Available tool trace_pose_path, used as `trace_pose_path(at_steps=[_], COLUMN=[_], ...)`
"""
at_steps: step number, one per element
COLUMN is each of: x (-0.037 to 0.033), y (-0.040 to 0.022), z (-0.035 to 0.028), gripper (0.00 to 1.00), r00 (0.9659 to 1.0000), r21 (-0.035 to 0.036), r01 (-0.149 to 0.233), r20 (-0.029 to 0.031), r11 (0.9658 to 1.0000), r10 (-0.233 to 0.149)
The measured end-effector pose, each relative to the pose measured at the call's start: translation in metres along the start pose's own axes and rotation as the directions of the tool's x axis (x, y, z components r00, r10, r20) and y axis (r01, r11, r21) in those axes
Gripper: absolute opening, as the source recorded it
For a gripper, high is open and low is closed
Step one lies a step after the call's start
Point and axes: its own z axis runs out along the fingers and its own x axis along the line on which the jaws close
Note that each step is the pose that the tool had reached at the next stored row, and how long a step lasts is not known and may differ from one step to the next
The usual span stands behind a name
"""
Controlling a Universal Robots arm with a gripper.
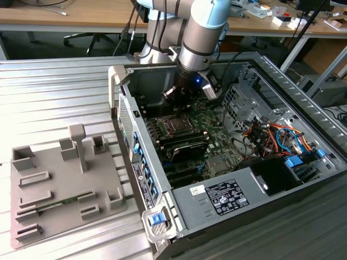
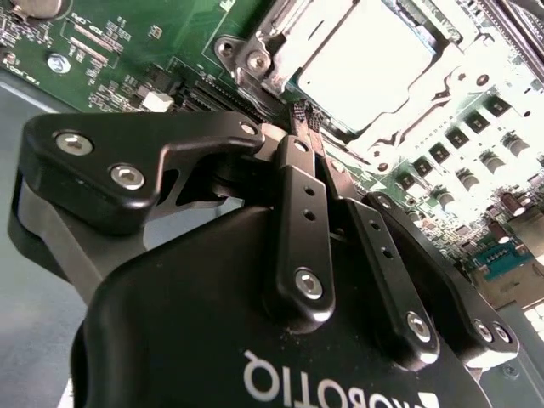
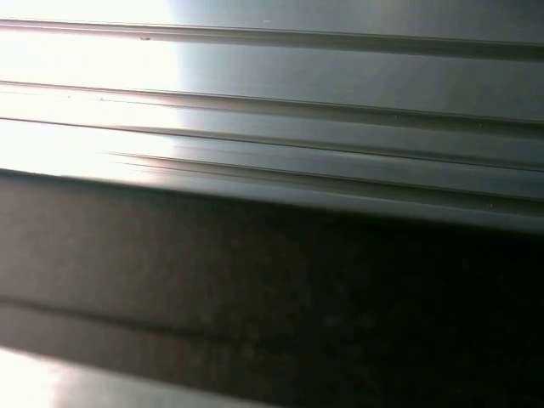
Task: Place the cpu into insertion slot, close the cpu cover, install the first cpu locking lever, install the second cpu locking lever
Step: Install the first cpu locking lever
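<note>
In the exterior view the arm reaches down into the open computer case [image 1: 233,141], which lies on its side on the ribbed metal desk [image 1: 54,86]. The tool [image 1: 180,96] hangs just above the processor socket [image 1: 174,125] on the green board [image 1: 217,143]. A grey tray [image 1: 59,187] with moulded holders sits on the desk beside the case, well away from the socket.

In the second wrist view the tool [image 2: 303,115] fills the foreground with its fingers [image 2: 299,183] drawn together, their tips just beside the corner of the socket [image 2: 374,68]. Nothing can be seen gripped between them. The cpu [image 2: 370,59] lies flat in the socket, its pale metal top glaring in the light. The cpu cover [image 2: 285,42] frames it, and it looks to be down, though I cannot tell whether it is fully seated. I cannot make out either locking lever clearly.

The first wrist view faces ribbed metal and a dark band, neither the socket nor the board.

From here the risk, as I judge it, is the fingertips catching the socket corner or the small parts on the board beside it, since they stand so close. Pressing on a cover that is not seated could also strain the chip underneath.

The exterior view gives the tool's place in the case; the second wrist view shows the fingers and the chip in the socket.
</note>
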Motion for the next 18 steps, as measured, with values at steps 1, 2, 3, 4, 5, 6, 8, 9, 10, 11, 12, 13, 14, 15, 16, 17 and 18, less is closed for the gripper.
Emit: trace_pose_path(at_steps=[1,2,3,4,5,6,8,9,10,11,12,13,14,15,16,17,18], x=[-0.0008,-0.0016,-0.0023,-0.0034,-0.0039,-0.0042,-0.0042,-0.0043,-0.0042,-0.0042,-0.0042,-0.0042,-0.0042,-0.0041,-0.004,-0.004,-0.0038], y=[-0.0001,-0.0002,-0.0003,-0.0004,-0.0005,-0.0005,-0.0005,-0.0006,-0.0006,-0.0008,-0.001,-0.0012,-0.0014,-0.0019,-0.0023,-0.0027,-0.0037], z=[0.0,0.0,0.0,0.0,0.0,0.0,0.0,0.0,0.0,0.0,0.0,0.0,0.0,0.0,0.0,0.0,0.0], gripper=[0.11,0.11,0.11,0.11,0.11,0.11,0.11,0.11,0.11,0.11,0.11,0.11,0.11,0.11,0.11,0.11,0.11], r00=[1.0,1.0,1.0,1.0,1.0,1.0,1.0,1.0,1.0,1.0,1.0,1.0,1.0,1.0,1.0,1.0,1.0], r21=[0.0,-0.0001,-0.0002,-0.0002,-0.0002,-0.0002,-0.0003,-0.0003,-0.0003,-0.0003,-0.0004,-0.0004,-0.0004,-0.0004,-0.0004,-0.0003,-0.0002], r01=[0.0,0.0,0.0,0.0,0.0,0.0,0.0,0.0,0.0,0.0,0.001,0.001,0.001,0.0,0.001,0.001,0.0], r20=[0.0001,0.0001,0.0001,0.0002,0.0002,0.0003,0.0003,0.0003,0.0003,0.0004,0.0004,0.0005,0.0004,0.0004,0.0004,0.0004,0.0003], r11=[1.0,1.0,1.0,1.0,1.0,1.0,1.0,1.0,1.0,1.0,1.0,1.0,1.0,1.0,1.0,1.0,1.0], r10=[0.0,0.0,0.0,0.0,0.0,0.0,0.0,0.0,0.0,0.0,-0.001,-0.001,-0.001,0.0,-0.001,-0.001,0.0])
